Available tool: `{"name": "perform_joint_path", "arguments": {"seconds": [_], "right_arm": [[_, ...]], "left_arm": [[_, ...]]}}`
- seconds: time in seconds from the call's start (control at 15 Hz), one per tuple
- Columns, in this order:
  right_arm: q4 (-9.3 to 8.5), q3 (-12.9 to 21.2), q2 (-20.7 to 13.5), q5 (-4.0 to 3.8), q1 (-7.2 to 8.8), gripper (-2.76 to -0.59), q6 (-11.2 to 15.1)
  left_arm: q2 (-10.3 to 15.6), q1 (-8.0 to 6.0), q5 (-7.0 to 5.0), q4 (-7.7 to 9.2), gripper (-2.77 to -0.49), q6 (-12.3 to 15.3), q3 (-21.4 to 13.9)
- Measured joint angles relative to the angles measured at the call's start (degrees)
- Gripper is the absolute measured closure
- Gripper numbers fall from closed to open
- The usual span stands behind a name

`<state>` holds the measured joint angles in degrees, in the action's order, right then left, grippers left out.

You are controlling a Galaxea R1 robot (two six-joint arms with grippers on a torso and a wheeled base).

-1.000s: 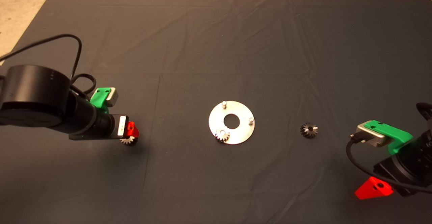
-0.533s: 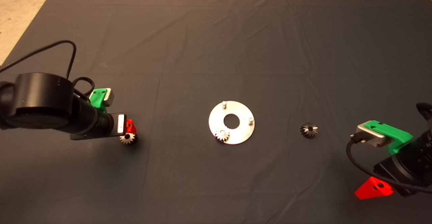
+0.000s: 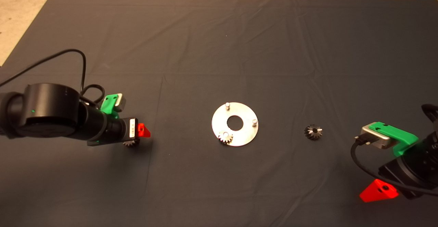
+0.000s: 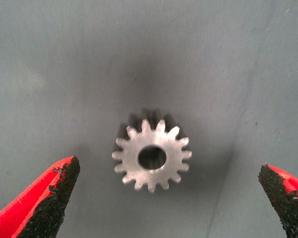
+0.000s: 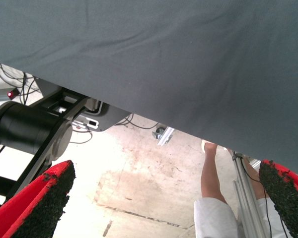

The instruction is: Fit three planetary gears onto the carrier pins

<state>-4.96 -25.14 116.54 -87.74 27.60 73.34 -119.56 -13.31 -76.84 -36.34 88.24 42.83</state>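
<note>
The left gripper [image 4: 164,198] hangs over a loose gear [image 4: 152,156] at nine o'clock from the disc [image 3: 244,136], jaws spread wide. One gear [image 3: 226,137] sits on a pin at seven o'clock; the right gripper [image 5: 164,203] waits spread at the mat's [image 3: 219,49] lower right.

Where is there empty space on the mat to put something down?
The far half of the mat beyond the silver disc is bare, as is the near strip. The middle row is crowded: left gripper, its gear, disc, loose gear.
</note>
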Motion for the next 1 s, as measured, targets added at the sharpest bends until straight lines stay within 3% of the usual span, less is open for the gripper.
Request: {"name": "perform_joint_path", "arguments": {"seconds": [0.2, 1.0], "right_arm": [[0.0, 0.0, 0.0, -0.02, 0.01, -2.75, 0.0], [-0.02, 0.0, 0.0, 0.0, 0.01, -2.75, 0.0]], "left_arm": [[1.67, -0.02, 0.13, -0.82, -2.59, -0.32, 0.13], [1.97, 0.0, 0.43, -2.75, -2.59, -1.96, 0.88]]}}
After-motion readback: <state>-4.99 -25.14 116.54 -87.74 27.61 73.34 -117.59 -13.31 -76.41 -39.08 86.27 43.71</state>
